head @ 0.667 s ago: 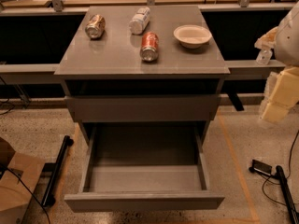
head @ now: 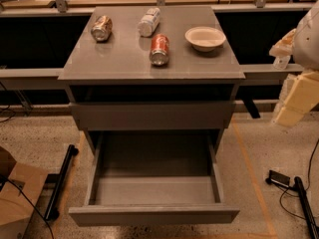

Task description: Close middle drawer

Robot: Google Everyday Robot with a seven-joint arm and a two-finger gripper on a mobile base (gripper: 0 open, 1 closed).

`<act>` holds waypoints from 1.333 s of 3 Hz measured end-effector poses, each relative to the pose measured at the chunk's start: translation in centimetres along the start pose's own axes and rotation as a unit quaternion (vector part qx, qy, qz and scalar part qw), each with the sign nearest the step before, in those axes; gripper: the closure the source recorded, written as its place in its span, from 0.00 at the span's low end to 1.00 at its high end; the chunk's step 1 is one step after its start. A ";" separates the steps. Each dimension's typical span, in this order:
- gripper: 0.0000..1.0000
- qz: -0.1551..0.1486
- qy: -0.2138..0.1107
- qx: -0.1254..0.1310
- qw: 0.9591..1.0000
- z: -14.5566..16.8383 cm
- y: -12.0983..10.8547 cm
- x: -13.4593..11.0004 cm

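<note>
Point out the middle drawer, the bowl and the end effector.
middle drawer [head: 154,214], camera view, its flat front panel.
bowl [head: 205,37], camera view, its bare inside.
end effector [head: 289,108], camera view, cream lower part at the right edge, beside the cabinet.

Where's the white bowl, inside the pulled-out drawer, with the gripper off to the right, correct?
No. The camera view shows the bowl on the cabinet top; the pulled-out drawer is empty. The gripper is off to the right.

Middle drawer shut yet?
Yes: the middle drawer is shut; the bottom one stands pulled far out, its inner box showing, while the gripper hangs right of the cabinet, not touching it.
</note>
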State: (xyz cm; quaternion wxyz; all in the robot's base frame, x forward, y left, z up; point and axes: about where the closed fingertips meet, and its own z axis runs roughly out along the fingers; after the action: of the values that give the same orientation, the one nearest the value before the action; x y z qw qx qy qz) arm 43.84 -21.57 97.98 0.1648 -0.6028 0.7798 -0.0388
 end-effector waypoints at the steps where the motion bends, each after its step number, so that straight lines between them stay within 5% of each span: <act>1: 0.38 -0.006 -0.013 -0.007 1.000 1.2 0.3 0.4; 3: 0.85 -0.017 0.006 -0.036 0.999 9.6 2.4 3.9; 4: 1.00 -0.017 0.008 -0.039 0.999 9.9 2.7 4.0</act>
State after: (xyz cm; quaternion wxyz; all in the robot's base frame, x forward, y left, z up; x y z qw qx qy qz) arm 43.43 -23.31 87.05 0.1342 -0.6216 0.7716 -0.0164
